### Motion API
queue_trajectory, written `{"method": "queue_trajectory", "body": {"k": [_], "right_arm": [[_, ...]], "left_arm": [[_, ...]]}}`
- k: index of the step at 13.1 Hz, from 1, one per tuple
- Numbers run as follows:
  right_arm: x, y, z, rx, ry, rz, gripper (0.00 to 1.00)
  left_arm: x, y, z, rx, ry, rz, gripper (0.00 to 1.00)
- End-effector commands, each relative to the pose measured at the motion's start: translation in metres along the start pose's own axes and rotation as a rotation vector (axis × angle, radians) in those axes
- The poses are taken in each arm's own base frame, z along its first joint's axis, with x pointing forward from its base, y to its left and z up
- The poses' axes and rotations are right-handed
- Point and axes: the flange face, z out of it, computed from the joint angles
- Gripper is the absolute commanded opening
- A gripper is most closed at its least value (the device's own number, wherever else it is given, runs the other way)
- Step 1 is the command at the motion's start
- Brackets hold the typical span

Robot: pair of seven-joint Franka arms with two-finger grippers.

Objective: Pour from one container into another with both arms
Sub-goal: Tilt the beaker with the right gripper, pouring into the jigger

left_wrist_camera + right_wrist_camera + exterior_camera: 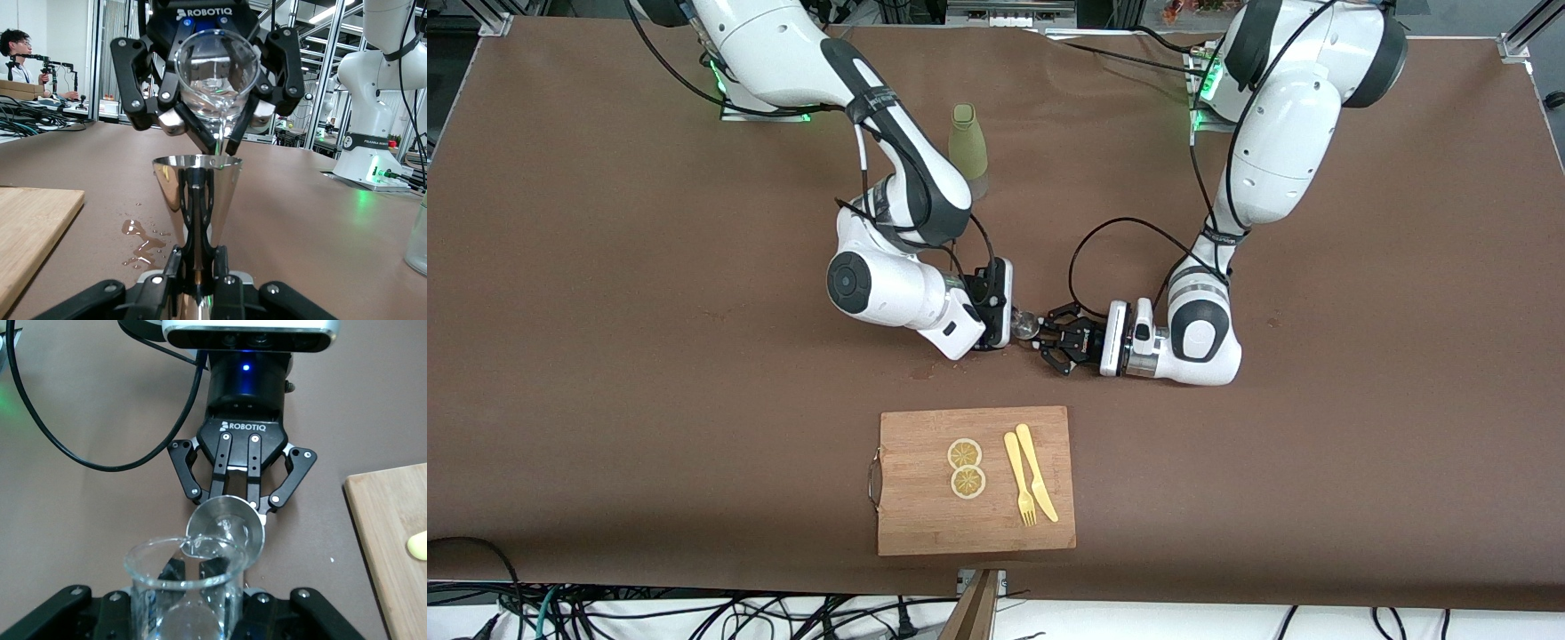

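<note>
My right gripper (1009, 327) is shut on a clear glass beaker (183, 593). It holds the beaker tilted, with its lip over a conical metal cup (197, 193). My left gripper (1054, 342) is shut on that cup low on its stem and keeps it upright above the table. In the left wrist view the beaker (217, 73) hangs in the right gripper (217, 117) above the cup, and a thin stream of water runs from its lip into the cup. The right wrist view shows the cup's open mouth (227, 527) just under the beaker's rim.
A small water spill (140, 243) lies on the brown table beside the cup. A green bottle (967, 147) stands farther from the front camera. A wooden cutting board (925, 524), nearer the camera, carries two lemon slices (966, 467) and a yellow knife and fork (1030, 484).
</note>
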Motion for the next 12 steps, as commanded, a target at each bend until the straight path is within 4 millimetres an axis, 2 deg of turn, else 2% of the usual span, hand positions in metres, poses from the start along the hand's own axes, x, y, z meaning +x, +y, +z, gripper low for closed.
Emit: {"method": "queue_trajectory", "body": {"k": [1, 12], "right_arm": [[0.01, -0.005, -0.004, -0.013, -0.012, 0.006, 0.0], [0.011, -0.001, -0.017, -0.009, 0.061, 0.034, 0.0]], "left_arm": [[0.01, -0.004, 0.005, 0.032, 0.013, 0.018, 0.0], [0.01, -0.005, 0.005, 0.033, 0.012, 0.019, 0.0]]}}
